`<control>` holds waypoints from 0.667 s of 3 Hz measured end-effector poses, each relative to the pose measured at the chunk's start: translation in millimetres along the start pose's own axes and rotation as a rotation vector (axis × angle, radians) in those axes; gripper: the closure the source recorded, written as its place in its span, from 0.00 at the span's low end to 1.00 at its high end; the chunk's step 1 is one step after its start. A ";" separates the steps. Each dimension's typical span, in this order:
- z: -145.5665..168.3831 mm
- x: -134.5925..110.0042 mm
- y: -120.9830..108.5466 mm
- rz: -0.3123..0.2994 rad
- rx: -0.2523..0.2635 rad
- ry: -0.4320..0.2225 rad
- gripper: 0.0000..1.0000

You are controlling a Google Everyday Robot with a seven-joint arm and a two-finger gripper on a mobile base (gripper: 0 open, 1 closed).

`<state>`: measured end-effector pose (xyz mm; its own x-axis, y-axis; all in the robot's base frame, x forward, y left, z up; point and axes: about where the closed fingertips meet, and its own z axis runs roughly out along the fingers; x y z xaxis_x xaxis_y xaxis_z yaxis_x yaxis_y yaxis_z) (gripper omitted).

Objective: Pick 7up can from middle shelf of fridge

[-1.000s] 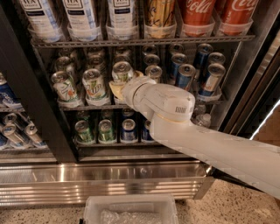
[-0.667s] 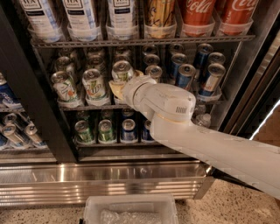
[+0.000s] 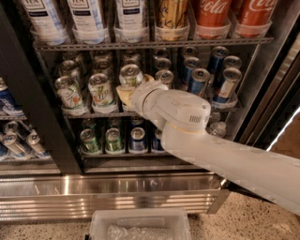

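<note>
The fridge [image 3: 108,192] stands open in front of me. My white arm reaches into its middle shelf [image 3: 93,114]. My gripper [image 3: 133,88] is at the front of the third lane, its cream fingers [image 3: 121,95] closed around a 7up can [image 3: 130,75]. Only the can's silver top and upper body show. It sits slightly higher than the two other 7up cans [image 3: 101,91] to its left. The wrist hides the can's lower part.
Slim blue-and-silver cans [image 3: 225,84] fill the shelf's right lanes. Tall bottles and red cola cans [image 3: 211,14] stand on the rack above, small green cans [image 3: 89,140] on the rack below. A black frame post [image 3: 33,93] is at left, the glass door [image 3: 276,93] at right, a clear bin [image 3: 140,225] on the floor.
</note>
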<state>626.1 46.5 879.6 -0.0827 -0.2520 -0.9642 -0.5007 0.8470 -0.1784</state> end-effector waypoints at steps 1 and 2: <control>-0.3 2.3 -0.4 0.000 0.000 0.000 1.00; -4.4 -0.5 3.7 0.000 -0.009 -0.006 1.00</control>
<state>620.5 47.7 880.4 -0.0779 -0.2489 -0.9654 -0.5086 0.8428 -0.1762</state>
